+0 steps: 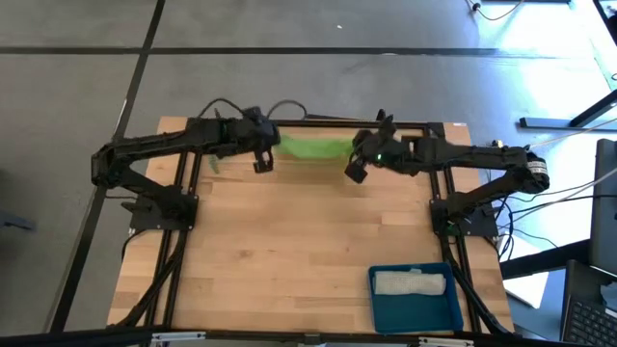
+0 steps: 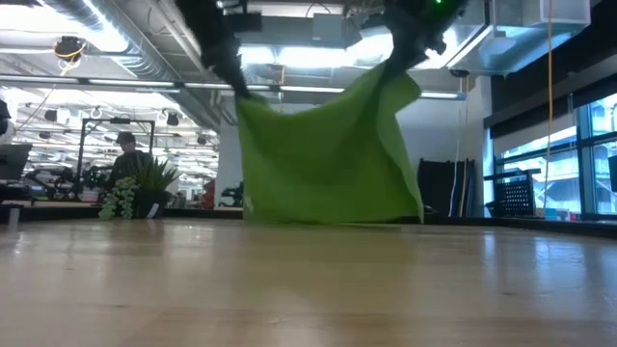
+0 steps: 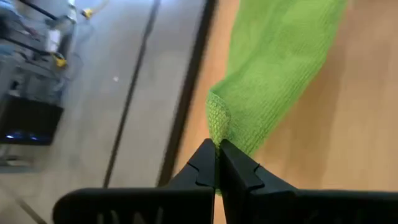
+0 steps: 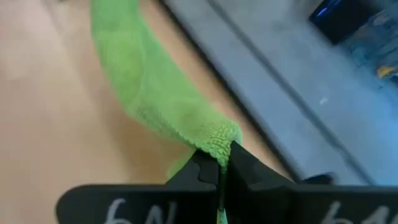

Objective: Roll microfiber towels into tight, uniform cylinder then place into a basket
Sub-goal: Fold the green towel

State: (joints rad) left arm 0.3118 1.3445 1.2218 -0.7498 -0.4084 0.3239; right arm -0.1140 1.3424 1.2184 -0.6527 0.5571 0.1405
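On the left, the left gripper (image 1: 262, 154) is up above the far edge of the table (image 1: 289, 251), its fingers pressed together on one upper corner of the lime green towel (image 1: 313, 146); the left wrist view shows the cloth (image 3: 273, 68) bunched right at the closed tips (image 3: 217, 163). The towel spans the gap between the two arms, and in the low view it hangs as a broad sheet (image 2: 328, 154), its bottom hem at or just above the wood — which of the two cannot be told. On the right, the right gripper (image 1: 355, 166) pinches the other upper corner in the same way, the pinched cloth (image 4: 217, 140) caught between its shut fingers (image 4: 221, 171). Farther right and at the near edge, the teal basket (image 1: 416, 310) holds the pale grey-white towel (image 1: 413, 281), rolled and lying against its far wall. So one towel looks finished and the green one is at the spreading step: lifted and stretched, not yet laid flat or rolled. The next move seems to call for both arms to lower together and draw the sheet toward the near side, keeping it taut so it lands flat and square, since wrinkles would likely spoil a tight, even roll.
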